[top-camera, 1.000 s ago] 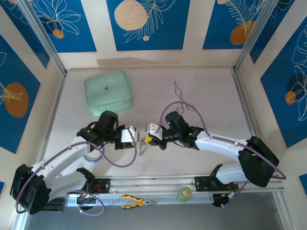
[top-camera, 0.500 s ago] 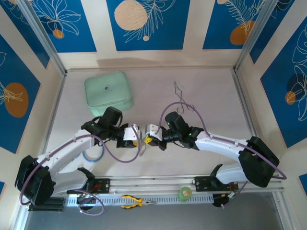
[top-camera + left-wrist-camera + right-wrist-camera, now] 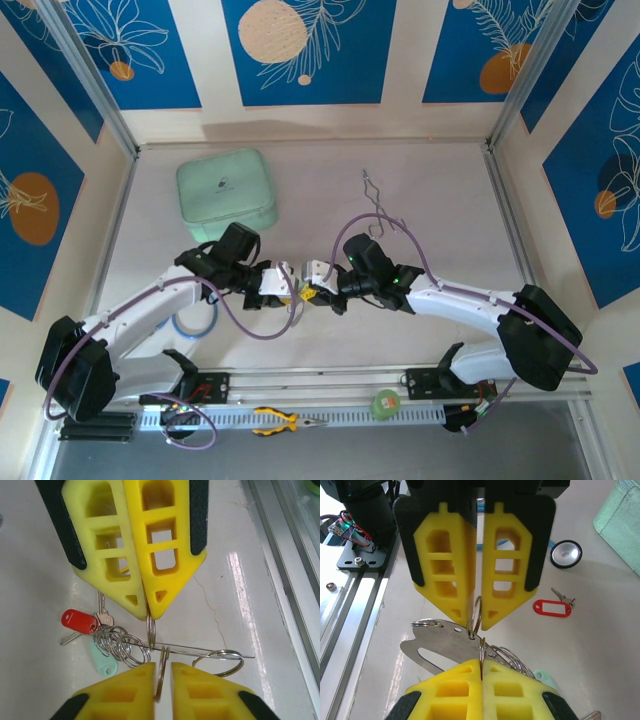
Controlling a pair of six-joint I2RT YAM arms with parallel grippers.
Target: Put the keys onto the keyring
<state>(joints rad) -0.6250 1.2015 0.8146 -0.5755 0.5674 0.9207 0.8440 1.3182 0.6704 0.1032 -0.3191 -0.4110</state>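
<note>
The keyring (image 3: pixel 437 639), a flat grey metal plate with a slot, hangs mid-table between both grippers; in the left wrist view it is a thin edge (image 3: pixel 205 651). My right gripper (image 3: pixel 481 662) (image 3: pixel 310 287) is shut on a split ring at the plate's edge. My left gripper (image 3: pixel 162 664) (image 3: pixel 287 284) faces it, jaws drawn in to a narrow slit around another split ring (image 3: pixel 476 611) threaded through a hole in the plate. A bunch of split rings (image 3: pixel 119 645) hangs off the plate with red-tagged (image 3: pixel 79 621) and pale green-tagged (image 3: pixel 102 661) keys. One red-tagged key (image 3: pixel 552 607) lies loose on the table.
A mint green case (image 3: pixel 227 192) stands at the back left, and thin wire tongs (image 3: pixel 375 195) lie behind the right arm. A pale blue ring (image 3: pixel 195 320) lies under the left arm. Yellow-handled pliers (image 3: pixel 285 421) rest on the near rail. A black-rimmed disc (image 3: pixel 566 554) lies nearby.
My left gripper has shifted only slightly beside the right gripper, and its jaws have closed in around a split ring. The right arm has held still.
</note>
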